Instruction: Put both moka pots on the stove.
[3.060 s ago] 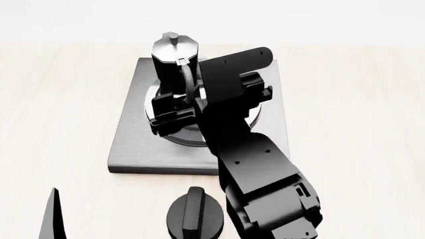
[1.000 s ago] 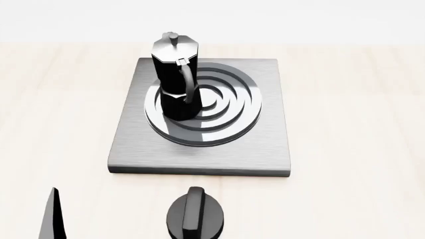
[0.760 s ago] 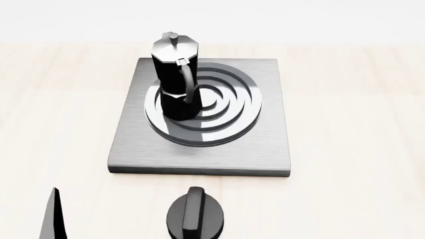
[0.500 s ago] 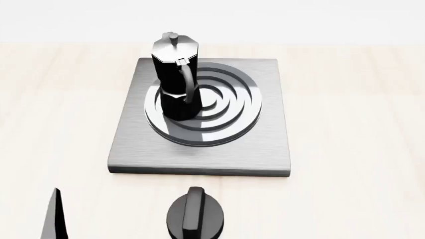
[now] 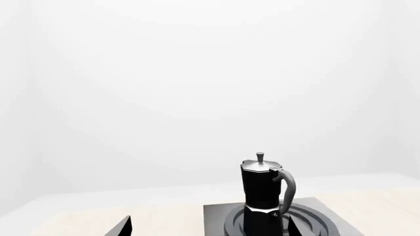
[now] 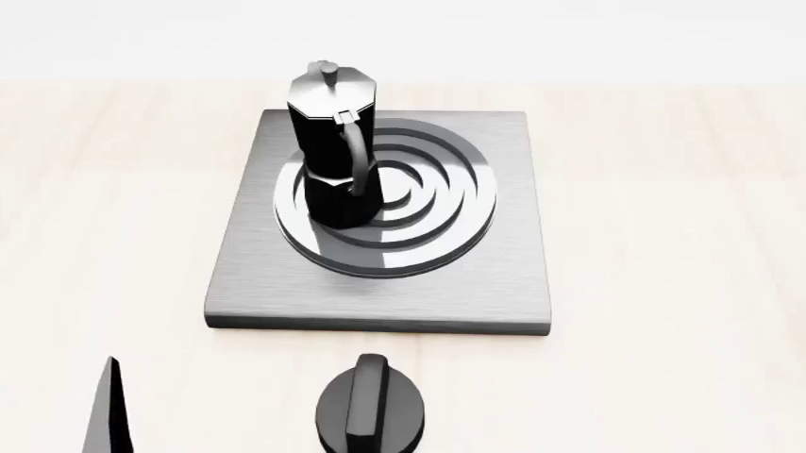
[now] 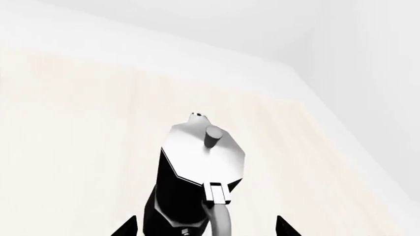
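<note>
Left wrist: one moka pot [image 5: 261, 194] upright on the stove [image 5: 220, 220], over the ring burner [image 5: 312, 220], handle [image 5: 286, 189] to one side, silver lid and knob up top. Left hand [image 5: 208, 227]: only two dark fingertips [image 5: 123, 227] visible, spread apart, nothing between. Pale surface [image 5: 98, 219], white backdrop.

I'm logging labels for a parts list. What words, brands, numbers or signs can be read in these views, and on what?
None. The moka pot, the second moka pot, the stove and the round black knob carry no readable text, number or sign in any view.
</note>
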Controlling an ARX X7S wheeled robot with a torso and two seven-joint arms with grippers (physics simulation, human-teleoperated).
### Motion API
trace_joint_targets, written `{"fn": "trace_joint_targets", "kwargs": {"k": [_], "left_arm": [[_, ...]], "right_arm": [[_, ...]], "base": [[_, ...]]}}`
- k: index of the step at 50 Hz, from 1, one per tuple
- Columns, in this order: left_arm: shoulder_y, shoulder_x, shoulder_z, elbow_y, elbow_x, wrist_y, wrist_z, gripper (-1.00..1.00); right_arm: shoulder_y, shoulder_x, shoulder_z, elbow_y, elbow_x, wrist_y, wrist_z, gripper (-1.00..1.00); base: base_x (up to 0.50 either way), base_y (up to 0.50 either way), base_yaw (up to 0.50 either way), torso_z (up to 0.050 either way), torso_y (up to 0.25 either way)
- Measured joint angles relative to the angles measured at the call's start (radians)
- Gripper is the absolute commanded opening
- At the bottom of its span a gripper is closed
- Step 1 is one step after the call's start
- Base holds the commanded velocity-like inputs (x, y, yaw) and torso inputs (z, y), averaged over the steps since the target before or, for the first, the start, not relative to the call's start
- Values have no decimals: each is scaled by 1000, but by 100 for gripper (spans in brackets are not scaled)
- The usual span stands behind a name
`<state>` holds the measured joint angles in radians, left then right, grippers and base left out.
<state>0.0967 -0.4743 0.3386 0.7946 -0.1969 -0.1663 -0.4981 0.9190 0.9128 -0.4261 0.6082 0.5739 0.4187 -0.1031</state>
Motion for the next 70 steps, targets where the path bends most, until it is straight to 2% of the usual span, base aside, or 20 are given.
{"fn": "trace_joint_targets", "kwargs": {"k": [30,70], "left_arm": [[-6,0,17,-7,7,-1,-4,100],[-16,-1,39,-13,12,-6,-8,100]], "right_arm": [[81,-134,-35,324,-92,-174,-51,100],[202,-227,-10,653,-149,-341,-89,100]], "base": [[0,0,0,0,0],[0,0,0,0,0]]}}
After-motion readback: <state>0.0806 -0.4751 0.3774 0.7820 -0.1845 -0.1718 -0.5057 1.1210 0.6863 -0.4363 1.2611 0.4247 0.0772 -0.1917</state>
